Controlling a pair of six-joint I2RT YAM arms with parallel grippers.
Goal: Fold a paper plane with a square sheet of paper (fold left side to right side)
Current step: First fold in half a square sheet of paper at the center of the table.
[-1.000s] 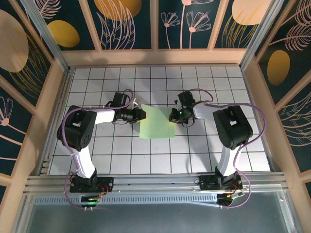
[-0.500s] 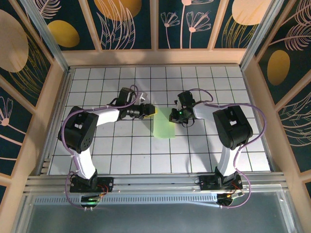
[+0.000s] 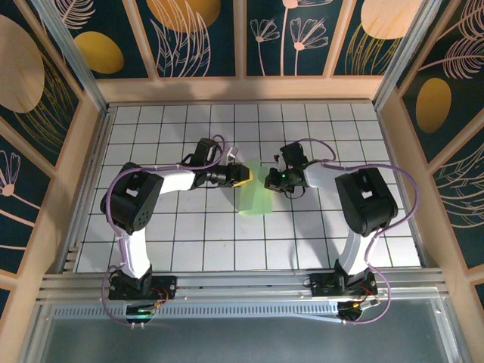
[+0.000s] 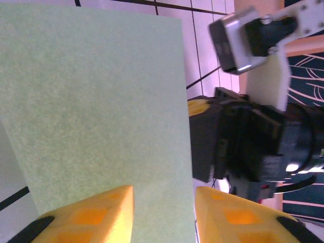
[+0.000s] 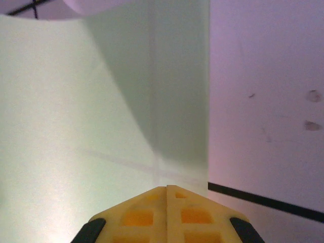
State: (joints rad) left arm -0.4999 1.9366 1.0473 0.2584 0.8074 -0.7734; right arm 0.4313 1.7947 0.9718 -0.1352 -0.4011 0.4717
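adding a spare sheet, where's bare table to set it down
Bare: far tile rows of the table along the back wall, and near rows between the arm bases. Crowded: the centre, where left end effector and right end effector meet at the green sheet.

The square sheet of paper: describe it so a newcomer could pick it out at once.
Start at the white grid table, at its middle. The square sheet of paper sits between the left gripper and the right gripper; it alone is plain pale green, against white black-lined tiles.

Pale-green square sheet of paper (image 3: 253, 200) partly folded over; left hand (image 3: 240, 176) at far-left corner, right hand (image 3: 270, 181) at far-right corner.
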